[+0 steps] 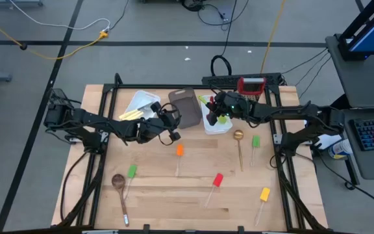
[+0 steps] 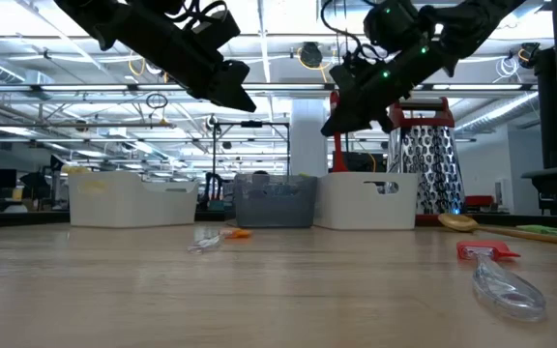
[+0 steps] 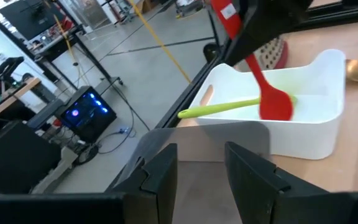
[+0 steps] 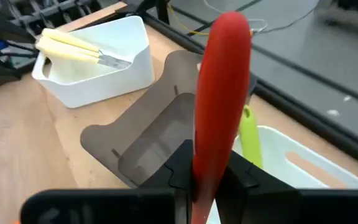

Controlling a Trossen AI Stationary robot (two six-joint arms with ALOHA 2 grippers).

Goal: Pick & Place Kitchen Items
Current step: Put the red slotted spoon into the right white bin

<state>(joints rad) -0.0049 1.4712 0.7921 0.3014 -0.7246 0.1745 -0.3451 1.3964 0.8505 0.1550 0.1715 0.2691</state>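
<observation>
My right gripper point(image 1: 215, 109) is shut on a red spoon point(image 4: 219, 93) over the right white tub point(image 1: 214, 125), in which a green spoon point(image 3: 229, 107) lies. My left gripper point(image 3: 201, 180) stands open with nothing between its fingers, above the near side of the brown tub point(image 1: 186, 107). A left white tub point(image 1: 138, 105) holds cream-handled knives point(image 4: 73, 50). On the table lie a gold spoon point(image 1: 239, 146), a wooden spoon point(image 1: 119, 188), and orange point(image 1: 179, 151), red point(image 1: 217, 181), yellow point(image 1: 264, 194) and two green point(image 1: 132, 171) point(image 1: 256, 141) spatulas. My right gripper pinches the red spoon's handle point(image 4: 205, 158) between its two fingers. The fingers come from the table's right, slanting down, and the spoon stands upright across them. Its bowl end point(image 3: 275, 102) hangs lowest, in the mouth of the right white tub above the green spoon.
A red-topped metal grater point(image 1: 252, 86) stands behind the right white tub at the far edge. The three tubs sit side by side along the far side. The loose utensils are scattered over the middle and near part of the wooden table point(image 1: 174, 201).
</observation>
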